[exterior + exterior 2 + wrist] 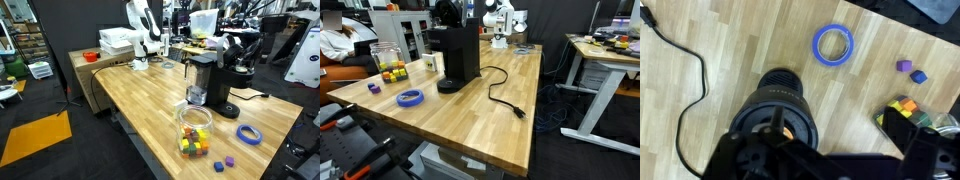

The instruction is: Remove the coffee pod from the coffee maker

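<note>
Table [140,100]: wood, butcher-block strips, light, smooth w/ satin sheen. Coffee maker [775,105]: black plastic, mostly matt, slight gloss on top. Tank [196,95]: greyish translucent plastic. Jar [195,125]: clear, glossy; glass or plastic, can't tell. Blocks [903,66]: solid colours, matt, material unclear. Tape [832,45]: blue, smooth, a bit of shine. Cable [500,90]: black, matt, rubbery-looking.
</note>
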